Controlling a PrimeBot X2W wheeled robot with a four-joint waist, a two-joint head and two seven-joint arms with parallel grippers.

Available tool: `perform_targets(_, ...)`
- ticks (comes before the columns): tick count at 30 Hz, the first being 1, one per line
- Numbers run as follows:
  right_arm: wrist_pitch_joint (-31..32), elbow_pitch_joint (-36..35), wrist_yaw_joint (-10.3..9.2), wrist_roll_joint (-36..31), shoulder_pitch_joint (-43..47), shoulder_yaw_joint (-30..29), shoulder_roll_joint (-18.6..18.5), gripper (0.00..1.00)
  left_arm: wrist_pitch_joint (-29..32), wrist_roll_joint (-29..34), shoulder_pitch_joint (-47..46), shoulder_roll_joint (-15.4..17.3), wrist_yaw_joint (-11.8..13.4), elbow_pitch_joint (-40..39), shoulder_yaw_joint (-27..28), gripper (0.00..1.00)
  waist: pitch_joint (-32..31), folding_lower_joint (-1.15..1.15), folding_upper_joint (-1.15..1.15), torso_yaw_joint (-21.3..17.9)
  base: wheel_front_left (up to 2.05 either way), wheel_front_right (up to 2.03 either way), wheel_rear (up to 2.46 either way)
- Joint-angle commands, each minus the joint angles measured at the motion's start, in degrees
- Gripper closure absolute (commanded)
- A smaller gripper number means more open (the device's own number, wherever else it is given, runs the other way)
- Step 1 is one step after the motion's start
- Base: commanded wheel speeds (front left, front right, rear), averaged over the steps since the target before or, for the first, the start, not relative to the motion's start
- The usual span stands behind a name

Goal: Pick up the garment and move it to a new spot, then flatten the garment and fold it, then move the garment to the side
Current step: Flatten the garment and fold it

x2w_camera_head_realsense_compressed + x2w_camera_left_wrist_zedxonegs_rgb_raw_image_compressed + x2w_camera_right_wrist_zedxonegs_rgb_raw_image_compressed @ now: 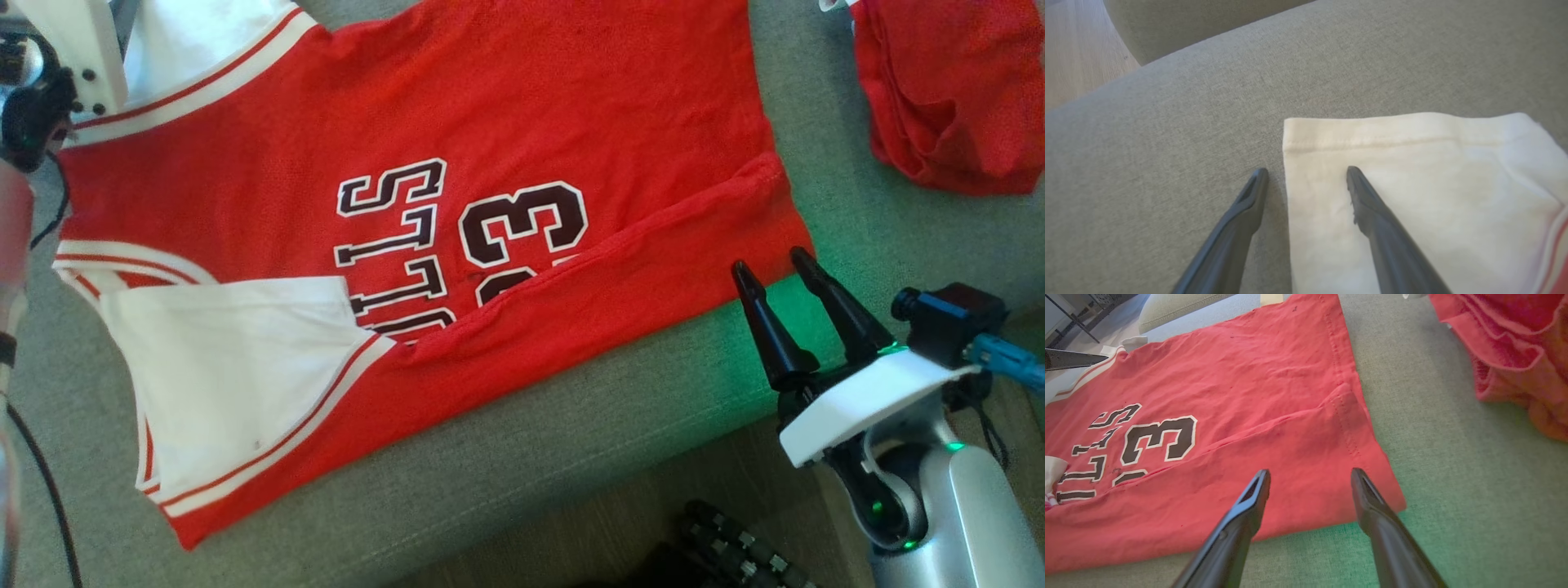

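Hovering spread right hand (769, 260) at hem corner of red, white-sleeved fabric jersey (490, 122); straddling its sleeve edge with spread left hand (1306, 169).

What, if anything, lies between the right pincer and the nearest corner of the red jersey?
Nothing visible. The open right pincer is right at the hem corner of the jersey, over its red edge.

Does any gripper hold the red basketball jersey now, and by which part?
Nothing holds the red basketball jersey: left gripper and right gripper both stand open.
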Motion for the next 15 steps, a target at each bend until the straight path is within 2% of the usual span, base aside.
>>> perform_targets(1,-0.7,-1.5,-0.02,0.3,-0.7,1.3,0.0,0.00,-0.7,0.2,-3.8,2.6,-0.1,-0.8,1.2,0.00,0.1,-0.01,0.00,-0.2,0.00,0.00,0.00)
perform_targets(5,-0.9,-1.1,-0.02,0.2,-1.4,2.0,0.0,0.00,-3.1,0.7,-5.2,3.3,-0.3,1.7,0.5,0.00,0.4,-0.01,0.00,-1.0,0.00,0.00,0.00)
perform_targets(15,-1.2,-1.1,-0.02,-0.2,-2.0,2.1,0.0,0.00,-3.7,0.2,-8.0,3.4,-0.4,6.0,0.0,0.00,1.6,-0.01,0.00,-1.6,0.00,0.00,0.00)
